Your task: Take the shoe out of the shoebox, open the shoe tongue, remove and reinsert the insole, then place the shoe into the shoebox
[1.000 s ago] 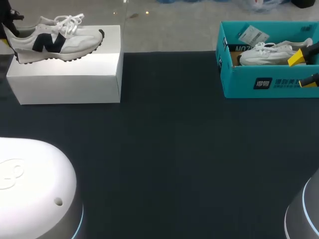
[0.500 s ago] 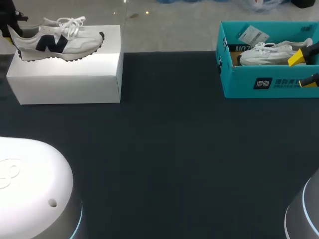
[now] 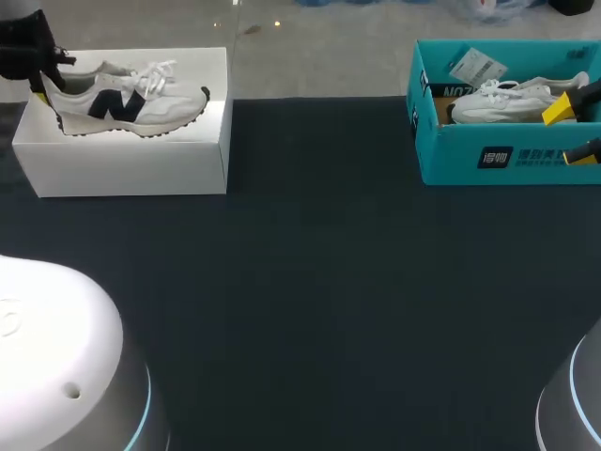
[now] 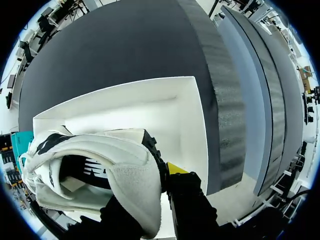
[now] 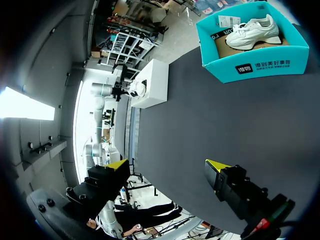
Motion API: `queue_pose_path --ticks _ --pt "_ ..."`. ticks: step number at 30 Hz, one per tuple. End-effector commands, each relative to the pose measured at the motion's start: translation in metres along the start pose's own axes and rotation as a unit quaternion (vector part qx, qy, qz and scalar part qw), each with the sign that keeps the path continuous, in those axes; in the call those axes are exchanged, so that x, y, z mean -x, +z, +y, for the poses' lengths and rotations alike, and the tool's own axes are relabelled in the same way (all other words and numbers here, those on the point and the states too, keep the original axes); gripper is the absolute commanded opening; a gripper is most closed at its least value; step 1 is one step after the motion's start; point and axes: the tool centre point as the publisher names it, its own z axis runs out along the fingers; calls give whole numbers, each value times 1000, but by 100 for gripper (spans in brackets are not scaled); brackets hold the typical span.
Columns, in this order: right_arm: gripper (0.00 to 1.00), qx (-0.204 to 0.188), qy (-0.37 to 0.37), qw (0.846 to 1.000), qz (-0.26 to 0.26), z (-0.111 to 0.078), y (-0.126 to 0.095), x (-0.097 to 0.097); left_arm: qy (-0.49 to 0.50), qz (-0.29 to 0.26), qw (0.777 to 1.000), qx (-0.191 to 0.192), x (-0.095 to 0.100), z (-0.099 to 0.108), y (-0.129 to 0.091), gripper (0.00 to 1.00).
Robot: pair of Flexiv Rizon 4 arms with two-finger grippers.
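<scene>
Two boxes sit on the dark table [image 3: 310, 282] — a white shoebox [image 3: 122, 164] at the far left and a teal box [image 3: 441, 155] at the far right, well apart.

Left side: your left gripper [image 3: 38, 70] comes in at the back left corner and is clamped on the heel of the shoe [image 3: 131, 101]. The shoe is a white trainer with a dark side mark and white laces. Your left wrist view confirms the grip. The heel collar is pinched between the two fingers [image 4: 192, 205], and one yellow tip shows just beside the heel. The shoe lies roughly level, toe pointing right, held above the open top of the white shoebox. The sole does not yet rest on the box floor. In the near left corner is the pale rounded housing [image 3: 56, 348] of your left arm.

Right side: the teal box is open and holds a white sneaker [image 3: 502, 101], toe to the left, on a brown floor. A white card [image 3: 477, 66] leans against its back wall.

Your right gripper [image 5: 167, 165] has its fingers spread wide with nothing between them. In its own wrist view it hangs above the table, well apart from the teal box. From the head view its yellow tips overlap that box's right end.
</scene>
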Motion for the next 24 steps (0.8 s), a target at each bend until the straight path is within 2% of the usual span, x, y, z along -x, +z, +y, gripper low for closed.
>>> queue_pose_path --ticks 1,11,24 --pt "100 0 1 1000 -2 0 1 0 -2 5 1000 -6 -3 1 18 0" --pt "100 0 1 1000 -2 0 1 0 9 12 1000 -18 2 -14 55 0" --pt "100 0 1 1000 -2 0 1 0 -6 19 999 -25 -12 -14 104 0"
